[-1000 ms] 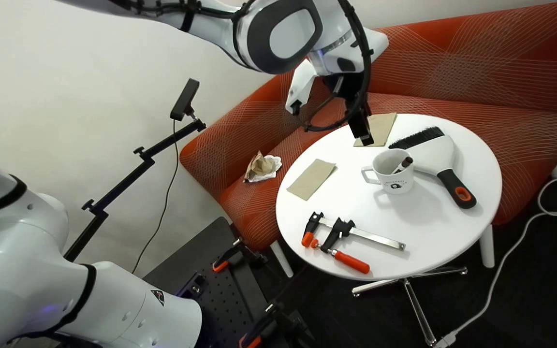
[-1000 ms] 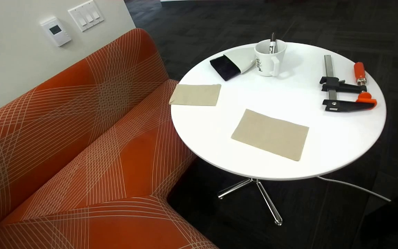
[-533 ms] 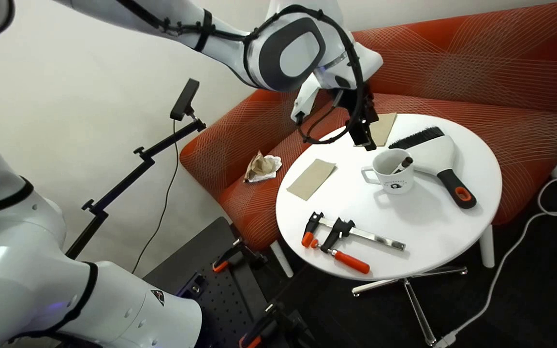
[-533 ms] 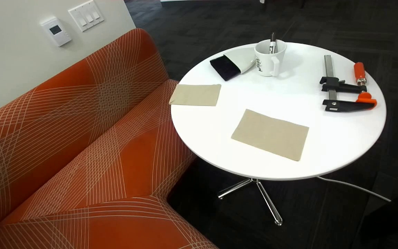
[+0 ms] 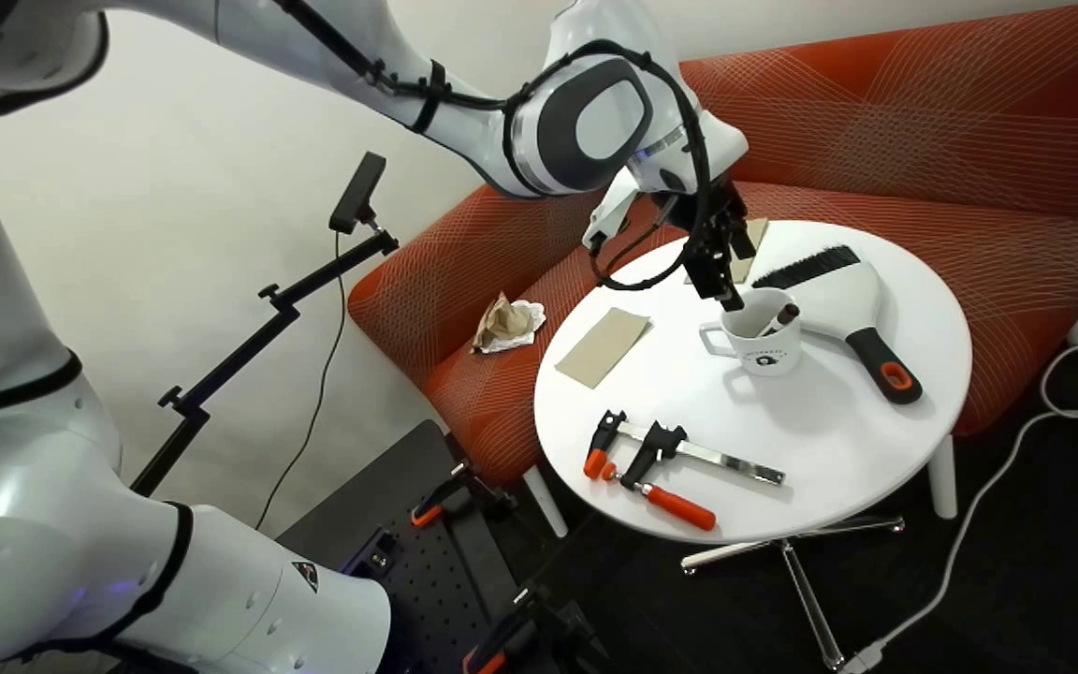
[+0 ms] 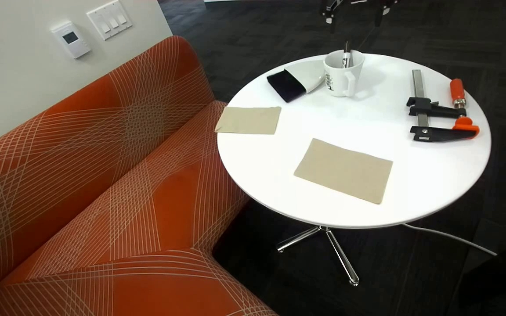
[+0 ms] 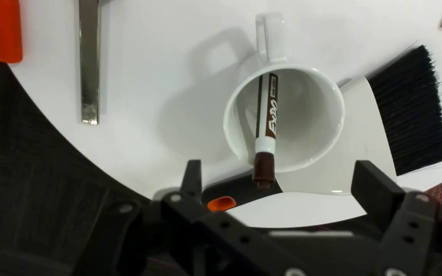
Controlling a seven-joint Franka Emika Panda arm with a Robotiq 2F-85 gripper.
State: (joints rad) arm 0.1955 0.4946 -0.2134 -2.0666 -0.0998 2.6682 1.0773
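The wide, empty gripper [image 7: 279,176] seems in the approach step to the Expo marker [image 7: 266,126] in the mug [image 7: 309,119], inside the table's [image 7: 129,153] edge; the next move needs alignment

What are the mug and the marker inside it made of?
The mug looks like glazed ceramic, perhaps porcelain: glossy glints run along its white rim. The marker is probably plastic, satin in finish, judging by its smooth printed barrel.
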